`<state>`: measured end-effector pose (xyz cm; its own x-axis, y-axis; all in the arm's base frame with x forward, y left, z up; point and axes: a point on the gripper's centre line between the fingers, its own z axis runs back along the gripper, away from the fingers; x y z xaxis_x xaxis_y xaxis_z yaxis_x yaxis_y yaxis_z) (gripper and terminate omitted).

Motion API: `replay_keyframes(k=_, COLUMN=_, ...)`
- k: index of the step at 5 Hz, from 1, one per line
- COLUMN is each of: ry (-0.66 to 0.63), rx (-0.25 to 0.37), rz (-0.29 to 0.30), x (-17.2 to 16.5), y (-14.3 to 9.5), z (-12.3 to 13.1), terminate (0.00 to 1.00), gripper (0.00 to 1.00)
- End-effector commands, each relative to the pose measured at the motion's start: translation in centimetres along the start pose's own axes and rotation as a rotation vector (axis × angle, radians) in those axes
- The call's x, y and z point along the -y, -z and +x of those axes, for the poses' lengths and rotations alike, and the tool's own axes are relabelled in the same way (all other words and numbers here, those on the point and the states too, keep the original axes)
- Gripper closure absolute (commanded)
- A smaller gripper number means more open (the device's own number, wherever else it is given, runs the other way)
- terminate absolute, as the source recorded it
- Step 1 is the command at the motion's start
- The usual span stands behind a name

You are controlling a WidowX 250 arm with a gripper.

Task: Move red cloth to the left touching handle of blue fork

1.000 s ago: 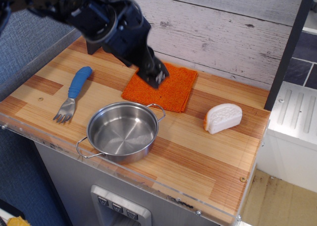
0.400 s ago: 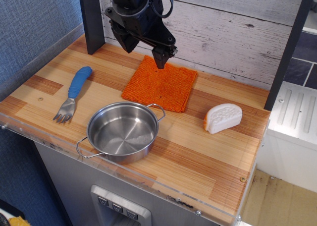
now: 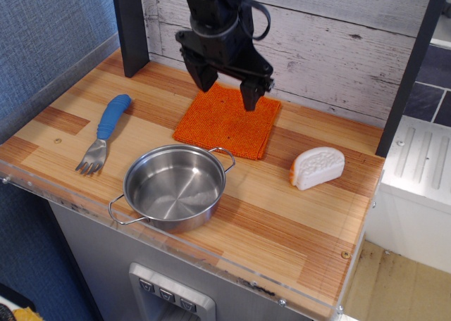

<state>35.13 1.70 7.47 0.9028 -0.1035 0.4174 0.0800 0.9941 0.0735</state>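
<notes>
Here the end effector hangs released, fingers spread, over the red cloth's back edge. The blue fork lies toward the bench's left edge, handle pointing to the back

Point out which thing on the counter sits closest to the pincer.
The red cloth. The open pincer hangs right over its back edge, while the steel pan, the blue fork and the white wedge all lie well away from it.
</notes>
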Motion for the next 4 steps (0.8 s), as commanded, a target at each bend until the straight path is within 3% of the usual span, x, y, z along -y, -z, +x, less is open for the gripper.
replay_keyframes(k=1, ry=0.023, rx=-0.03, rz=-0.009, x=-0.2, y=1.6, z=1.7, terminate=0.0, gripper=0.0)
replay_keyframes(k=3, ry=0.027, rx=-0.088, rz=0.014, x=-1.3, y=3.2, z=1.6, terminate=0.0, gripper=0.0)
replay_keyframes(k=4, ry=0.033, rx=-0.147, rz=0.018, x=-1.6, y=4.0, z=0.1, terminate=0.0, gripper=0.0)
